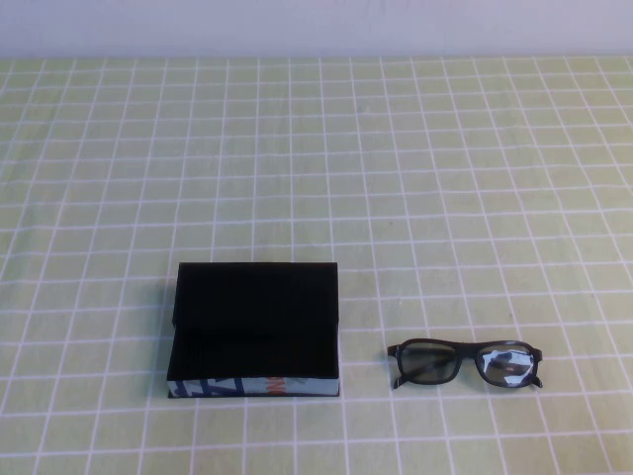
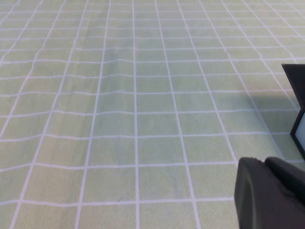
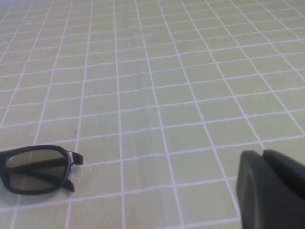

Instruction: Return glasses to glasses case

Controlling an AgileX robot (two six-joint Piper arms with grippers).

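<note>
A bench (image 1: pixel 445 148) covered by a pale green cloth with a white grid is seen in the high view. The glasses case (image 1: pixel 257 327) is set near the bench's near edge, left of centre, with its printed blue, white and orange front edge turned toward the near edge. Its lid appears partly raised at the far side, though black on black makes the interior and the hinge hard to make out. The glasses (image 1: pixel 465 363) are laid on the cloth to the right of the case, well apart from it, close to the near edge, lenses upright and temples folded behind; glare covers the right-hand lens.

Neither arm is caught in the high view. In the left wrist view only a dark rounded part of the left gripper (image 2: pixel 269 193) is seen at the frame's corner, cut off, so whether it is released or clenched cannot be told; a corner of the case (image 2: pixel 298 95) is clipped by the frame edge. In the right wrist view the right gripper (image 3: pixel 269 188) is likewise cropped and its state cannot be told; the glasses (image 3: pixel 35 168) are shown only in part, one lens cut off.
</note>
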